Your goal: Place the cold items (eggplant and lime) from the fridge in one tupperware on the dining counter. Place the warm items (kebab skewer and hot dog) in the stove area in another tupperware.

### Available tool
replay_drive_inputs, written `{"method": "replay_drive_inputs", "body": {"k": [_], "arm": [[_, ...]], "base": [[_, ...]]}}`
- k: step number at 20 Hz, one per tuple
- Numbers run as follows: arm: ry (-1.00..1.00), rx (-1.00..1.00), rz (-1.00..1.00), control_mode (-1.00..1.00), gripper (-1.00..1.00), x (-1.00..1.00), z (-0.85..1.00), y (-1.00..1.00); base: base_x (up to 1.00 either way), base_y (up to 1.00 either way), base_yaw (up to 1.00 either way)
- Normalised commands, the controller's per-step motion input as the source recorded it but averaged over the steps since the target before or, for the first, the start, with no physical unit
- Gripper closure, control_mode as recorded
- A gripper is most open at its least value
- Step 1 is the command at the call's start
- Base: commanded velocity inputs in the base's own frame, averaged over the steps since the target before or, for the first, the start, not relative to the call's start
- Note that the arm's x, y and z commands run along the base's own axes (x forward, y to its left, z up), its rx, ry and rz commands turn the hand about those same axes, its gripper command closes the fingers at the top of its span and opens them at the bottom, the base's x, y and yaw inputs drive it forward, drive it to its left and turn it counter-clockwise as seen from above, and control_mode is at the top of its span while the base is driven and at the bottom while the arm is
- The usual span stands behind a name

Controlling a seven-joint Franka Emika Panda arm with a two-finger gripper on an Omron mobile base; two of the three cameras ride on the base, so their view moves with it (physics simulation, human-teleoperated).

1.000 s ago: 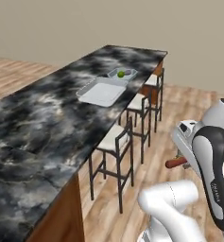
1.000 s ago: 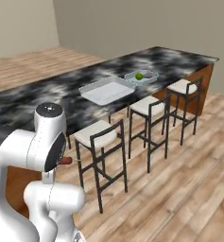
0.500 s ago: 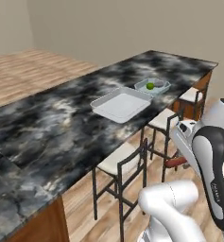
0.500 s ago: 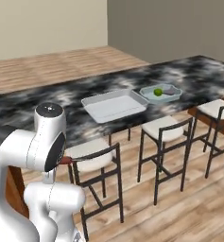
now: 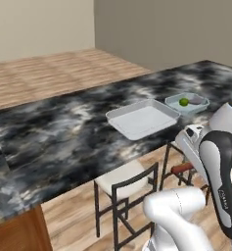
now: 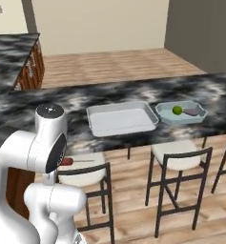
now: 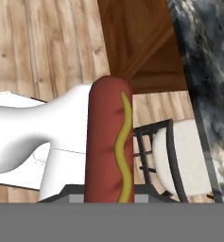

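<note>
Fingers clamped on red-brown kebab skewer (image 7: 108, 142) w/ yellow mustard stripe, above wood floor beside black-and-white marbled dining counter (image 5: 63, 132).

Red-brown kebab skewer (image 7: 108, 142) with yellow mustard stripe, lengthwise in the jaws; lime (image 6: 177, 110) and eggplant (image 6: 191, 111) together in a tupperware (image 6: 168, 114).

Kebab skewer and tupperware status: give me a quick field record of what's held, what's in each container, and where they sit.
held item: kebab skewer, red-brown with a yellow mustard line
pincer: shut on kebab skewer, carried low beside the stools
small tupperware: holds lime and eggplant
large tupperware: nothing in it
containers' place: side by side on dining counter, near its stool-side edge
stool: below the counter edge, by the arm
</note>
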Motion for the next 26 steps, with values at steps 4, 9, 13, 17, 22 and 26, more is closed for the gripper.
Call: {"method": "replay_drive_inputs", "body": {"k": [4,9,13,17,22,26], "arm": [[0.00,0.00,0.00,1.00,1.00,0.00,0.00,0.00],[0.00,0.00,0.00,1.00,1.00,0.00,0.00,0.00],[0.00,0.00,0.00,1.00,1.00,0.00,0.00,0.00],[0.00,0.00,0.00,1.00,1.00,0.00,0.00,0.00],[0.00,0.00,0.00,1.00,1.00,0.00,0.00,0.00],[0.00,0.00,0.00,1.00,1.00,0.00,0.00,0.00]], "base": [[0.06,-0.84,0.47],[0.21,-0.76,0.44],[0.28,-0.60,0.41],[0.51,-0.31,0.34],[0.66,-0.18,0.34],[0.30,-0.60,0.38]]}}
